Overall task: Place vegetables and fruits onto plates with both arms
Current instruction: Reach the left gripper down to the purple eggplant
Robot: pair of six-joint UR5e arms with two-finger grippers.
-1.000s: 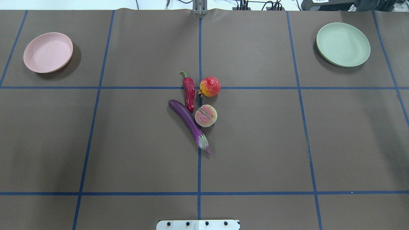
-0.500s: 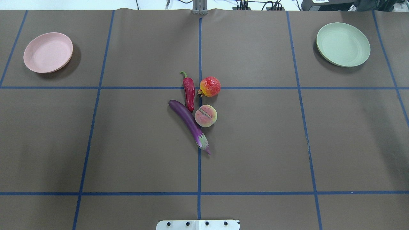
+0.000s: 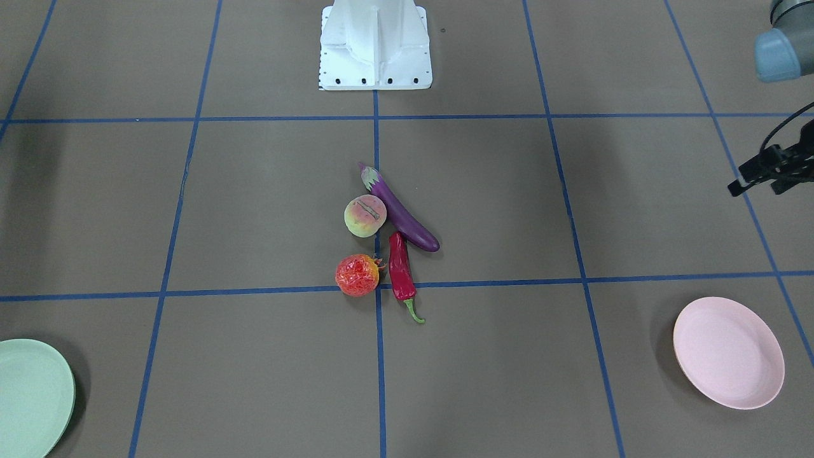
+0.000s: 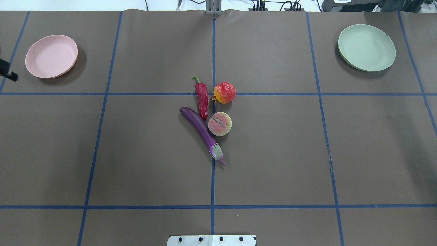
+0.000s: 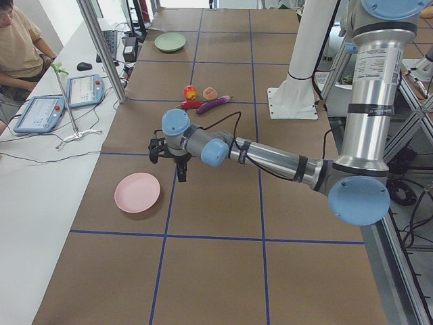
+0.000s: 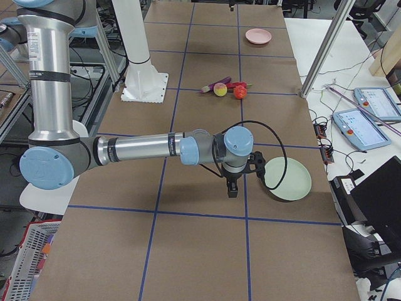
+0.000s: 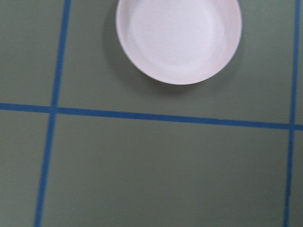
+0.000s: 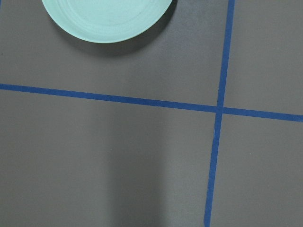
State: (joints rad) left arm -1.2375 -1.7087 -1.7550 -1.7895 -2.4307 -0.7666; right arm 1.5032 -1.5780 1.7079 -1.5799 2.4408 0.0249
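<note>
Eggplant (image 4: 201, 131), chili (image 4: 202, 100), peach (image 4: 220, 123) and pomegranate (image 4: 224, 92) lie bunched at the middle of the worktop (image 4: 273, 153), reachable from both sides, I think; my left claw (image 3: 760, 172) hangs near the pink plate (image 3: 728, 353), my right claw (image 6: 233, 187) near the green plate (image 6: 287, 178); whether they are apart, I cannot tell.

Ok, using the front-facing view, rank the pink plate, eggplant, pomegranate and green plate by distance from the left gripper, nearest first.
1. Pink plate, on the same end of the table as the left gripper.
2. Eggplant, at the table's centre.
3. Pomegranate, just past the eggplant.
4. Green plate, at the opposite end.
</note>
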